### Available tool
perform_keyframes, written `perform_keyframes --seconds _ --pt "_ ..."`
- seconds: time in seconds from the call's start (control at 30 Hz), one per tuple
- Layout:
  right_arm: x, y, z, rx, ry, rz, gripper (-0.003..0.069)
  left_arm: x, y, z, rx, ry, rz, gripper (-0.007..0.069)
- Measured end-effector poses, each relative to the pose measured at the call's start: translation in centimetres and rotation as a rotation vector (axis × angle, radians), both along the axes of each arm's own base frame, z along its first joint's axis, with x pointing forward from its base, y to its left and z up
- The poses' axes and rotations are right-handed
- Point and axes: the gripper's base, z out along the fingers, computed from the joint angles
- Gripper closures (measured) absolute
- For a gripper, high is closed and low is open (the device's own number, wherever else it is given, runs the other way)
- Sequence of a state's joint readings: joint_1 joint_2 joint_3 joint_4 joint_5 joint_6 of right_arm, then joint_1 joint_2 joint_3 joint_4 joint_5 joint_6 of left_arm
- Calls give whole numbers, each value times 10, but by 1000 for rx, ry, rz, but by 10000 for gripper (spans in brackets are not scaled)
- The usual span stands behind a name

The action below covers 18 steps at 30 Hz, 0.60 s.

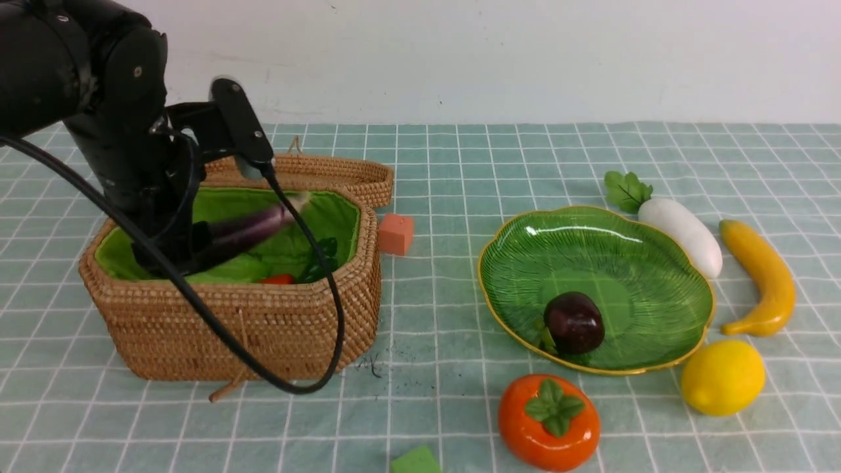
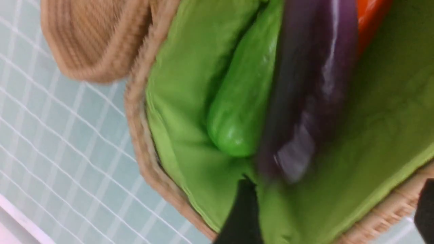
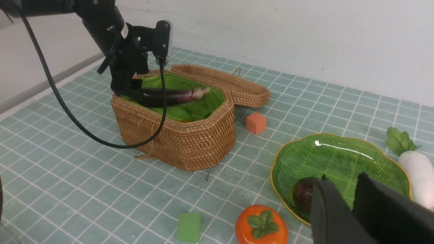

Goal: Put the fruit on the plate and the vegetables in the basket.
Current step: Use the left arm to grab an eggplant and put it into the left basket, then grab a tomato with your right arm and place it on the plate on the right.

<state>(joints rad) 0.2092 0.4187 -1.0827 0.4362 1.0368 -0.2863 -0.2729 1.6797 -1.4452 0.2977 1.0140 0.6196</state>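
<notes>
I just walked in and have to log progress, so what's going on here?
The left fingers are spread wide over the open basket, and the eggplant is a blur at its mouth, apparently dropping in. The gourd and carrot lie inside. Only the mangosteen is on the plate; the persimmon, lemon, banana and radish sit on the tablecloth. The right fingers hold nothing.
</notes>
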Motion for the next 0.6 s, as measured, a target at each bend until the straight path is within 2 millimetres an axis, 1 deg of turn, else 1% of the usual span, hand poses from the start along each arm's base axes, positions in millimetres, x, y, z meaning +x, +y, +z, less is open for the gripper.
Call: perform_keyframes --seconds 0.07,0.1,0.17,0.23,0.27,0.3,0.33,0.37,0.4,0.43,0.47,0.5,0.53,0.57,0.6 --pt "0 0 0 0 3 3 531 -5 0 2 -47 15 57 -17" --pt "0 0 0 0 4 3 531 -5 -1 3 -54 18 63 -17" --pt "0 1 -1 3 18 9 531 -11 -4 9 -142 15 126 0" --pt "5 4 -4 20 92 23 531 -25 -16 26 -302 -14 221 85" --pt "11 6 -6 18 145 28 531 -35 -27 38 -395 -40 261 173" --pt "13 6 -7 14 162 29 531 -38 -28 42 -412 -51 264 188" --pt "20 8 -9 7 199 32 531 -44 -35 49 -465 -66 283 251" --pt "35 12 -13 -13 280 37 531 -64 -45 70 -569 -101 311 399" --pt "37 12 -14 -15 292 37 531 -67 -48 72 -588 -102 316 438" --pt "48 15 -17 -29 346 40 531 -76 -50 81 -622 -115 315 496" --pt "57 17 -20 -38 390 42 530 -88 -54 91 -662 -127 308 571" --pt "73 21 -25 -55 463 45 530 -106 -57 103 -707 -149 284 630" --pt "87 23 -31 -68 522 46 530 -122 -59 109 -739 -160 253 638" --pt "97 26 -35 -79 566 48 530 -134 -59 113 -764 -170 232 638" --pt "110 29 -41 -92 622 49 530 -151 -56 114 -793 -178 208 638"
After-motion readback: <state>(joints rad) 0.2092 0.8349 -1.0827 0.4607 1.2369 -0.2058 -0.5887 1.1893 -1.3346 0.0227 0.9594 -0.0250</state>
